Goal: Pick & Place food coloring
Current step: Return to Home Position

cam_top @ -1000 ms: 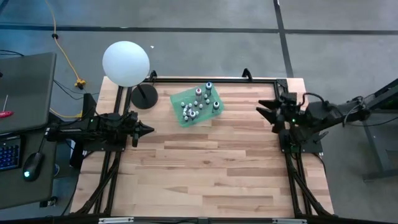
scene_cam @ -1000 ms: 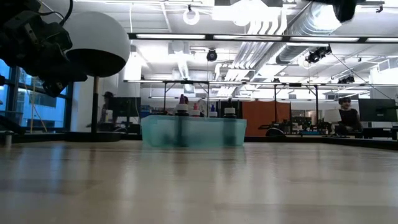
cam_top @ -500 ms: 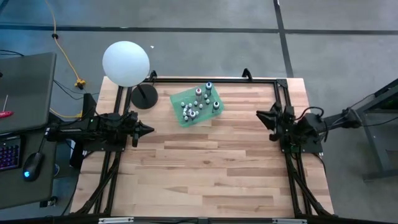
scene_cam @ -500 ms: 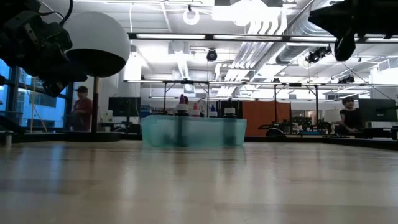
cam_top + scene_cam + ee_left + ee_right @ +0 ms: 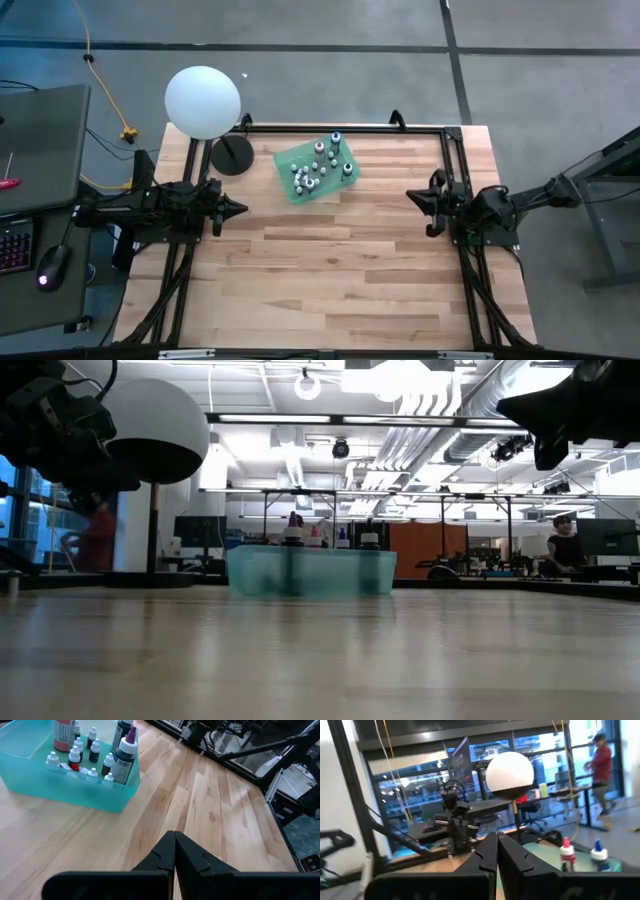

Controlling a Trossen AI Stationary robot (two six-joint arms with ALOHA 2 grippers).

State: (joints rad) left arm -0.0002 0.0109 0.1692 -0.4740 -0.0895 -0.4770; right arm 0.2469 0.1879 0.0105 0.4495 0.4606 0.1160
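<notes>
A green bin (image 5: pixel 316 170) sits near the table's (image 5: pixel 330 280) far edge, beside the lamp base (image 5: pixel 232 155) by the far left corner. The food coloring bottles (image 5: pixel 80 752) stand inside it. The left gripper (image 5: pixel 174 837) at the left edge and the right gripper (image 5: pixel 496 840) at the right edge have fingers pressed together, well apart from the bottles.

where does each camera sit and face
High: above table, straight down; left end effector, right end effector show.
Low: tabletop height, level toward green bin; arms in upper corners.
Left wrist: faces the bin; own shut fingers.
Right wrist: faces globe lamp; own shut fingers.
Shared: high and low both show bin, lamp.
</notes>
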